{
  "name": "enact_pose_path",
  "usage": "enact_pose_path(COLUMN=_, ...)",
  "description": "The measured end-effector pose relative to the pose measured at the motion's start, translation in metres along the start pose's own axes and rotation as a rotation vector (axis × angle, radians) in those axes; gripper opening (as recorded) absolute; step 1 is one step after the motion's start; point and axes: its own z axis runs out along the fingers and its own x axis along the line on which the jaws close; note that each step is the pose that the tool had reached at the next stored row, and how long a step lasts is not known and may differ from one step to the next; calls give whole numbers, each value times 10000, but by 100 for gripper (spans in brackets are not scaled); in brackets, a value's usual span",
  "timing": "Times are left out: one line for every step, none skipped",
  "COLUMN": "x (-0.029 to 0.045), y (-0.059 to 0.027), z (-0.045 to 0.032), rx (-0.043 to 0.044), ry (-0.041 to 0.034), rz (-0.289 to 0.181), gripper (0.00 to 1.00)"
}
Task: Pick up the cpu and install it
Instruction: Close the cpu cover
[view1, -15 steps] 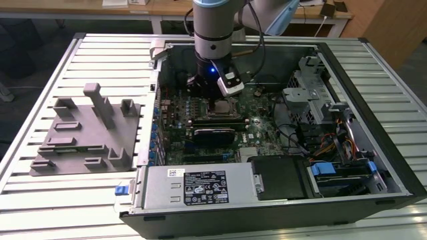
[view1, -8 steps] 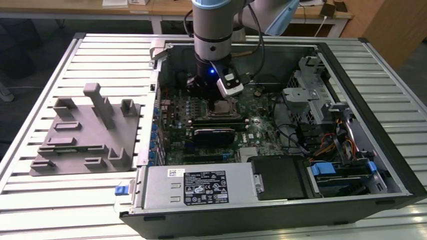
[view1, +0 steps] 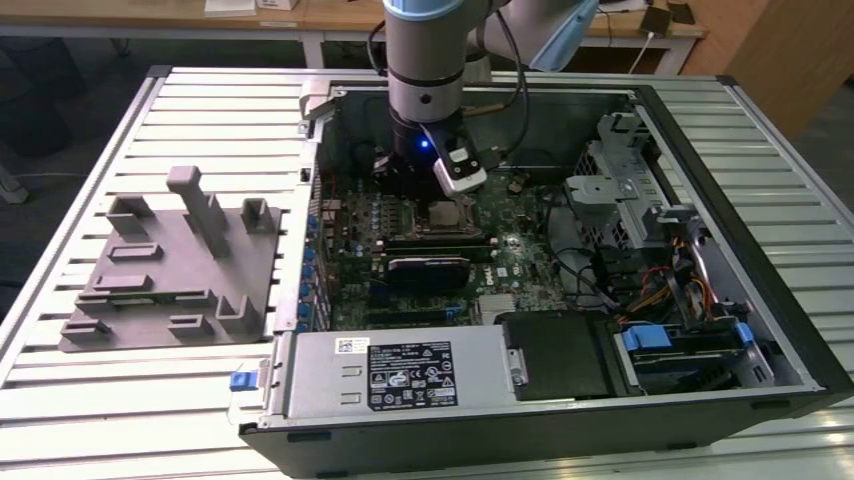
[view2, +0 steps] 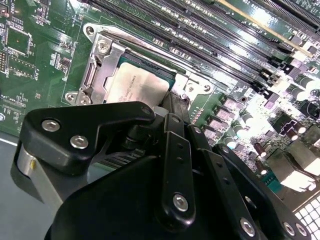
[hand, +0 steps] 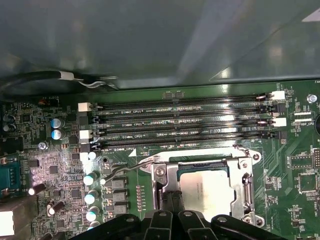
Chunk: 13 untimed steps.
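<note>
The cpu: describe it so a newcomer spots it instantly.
Inside the open computer case, find the green motherboard. Beside its long memory slots sits a metal socket frame; the cpu is the flat silver square lying in it, unlike the dark chips around.

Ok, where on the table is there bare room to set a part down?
Bare slats on the table: the strip between the grey fixture and the near edge, and the strip beyond it, both on the exterior view's left. Inside the computer case it is crowded, most around the cpu by the pincer.
</note>
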Motion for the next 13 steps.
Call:
enact_pose_path(x=0, y=0, z=2, rx=1, ry=0, rz=0, gripper=11)
enact_pose_path(x=0, y=0, z=6, rx=0, ry=0, rz=-1, gripper=11)
enact_pose_path(x=1, y=0, z=7, rx=-1, ry=-1, rz=-1, gripper=11)
enact_pose_path(x=2, y=0, z=9, rx=-3, ry=-2, rz=0, gripper=11)
enact_pose_path(x=4, y=0, z=9, rx=-2, ry=-2, rz=0, gripper=11)
enact_pose_path(x=5, y=0, z=10, rx=-2, ry=-2, rz=0, gripper=11)
enact_pose_path(x=6, y=0, z=10, rx=-2, ry=-3, rz=0, gripper=11)
enact_pose_path(x=6, y=0, z=10, rx=-3, ry=-2, rz=0, gripper=11)
enact_pose_path(x=7, y=0, z=11, rx=-4, ry=-3, rz=-1, gripper=11)
enact_pose_path(x=7, y=0, z=10, rx=-3, ry=-3, rz=0, gripper=11)
enact_pose_path(x=8, y=0, z=10, rx=-4, ry=-3, rz=0, gripper=11)
enact_pose_path(x=8, y=0, z=10, rx=-4, ry=-3, rz=0, gripper=11)
enact_pose_path(x=11, y=0, z=11, rx=-4, ry=-4, rz=1, gripper=11)
